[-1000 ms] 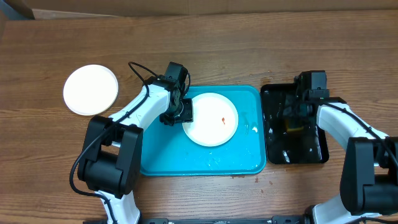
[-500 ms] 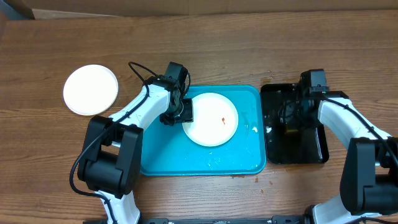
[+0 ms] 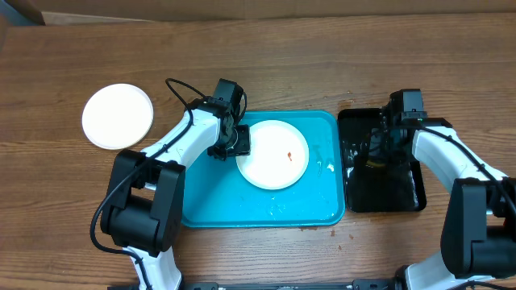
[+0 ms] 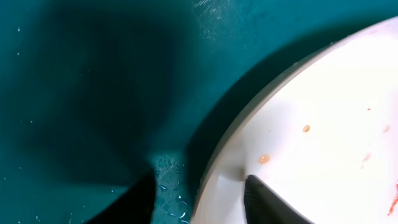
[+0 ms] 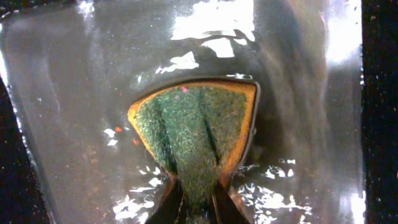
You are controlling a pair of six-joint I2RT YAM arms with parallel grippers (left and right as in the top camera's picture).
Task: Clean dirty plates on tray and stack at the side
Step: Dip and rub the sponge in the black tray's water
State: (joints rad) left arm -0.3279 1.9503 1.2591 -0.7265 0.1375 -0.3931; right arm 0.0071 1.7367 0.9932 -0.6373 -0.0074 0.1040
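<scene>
A white dirty plate (image 3: 274, 155) with a small orange-red smear (image 3: 289, 155) lies on the turquoise tray (image 3: 210, 201). My left gripper (image 3: 234, 145) is at the plate's left rim. In the left wrist view the left gripper (image 4: 199, 186) straddles that rim. One finger (image 4: 267, 202) rests on the plate (image 4: 323, 124). The other stands over the wet tray (image 4: 93, 93), with a gap to the rim. My right gripper (image 3: 379, 157) is over the black tray (image 3: 407, 197). In the right wrist view the right gripper (image 5: 193, 193) is shut on a green-and-yellow sponge (image 5: 196, 124), pinching it.
A clean-looking white plate (image 3: 118, 116) sits alone on the wooden table at the far left. The black tray's floor (image 5: 62, 93) is wet and glistening. Water drops lie on the turquoise tray near its right rim (image 3: 329, 167).
The right arm shifted slightly toward the back of the black tray, and the yellow sponge there shows less from overhead. The left arm and the plate have stayed where they were.
</scene>
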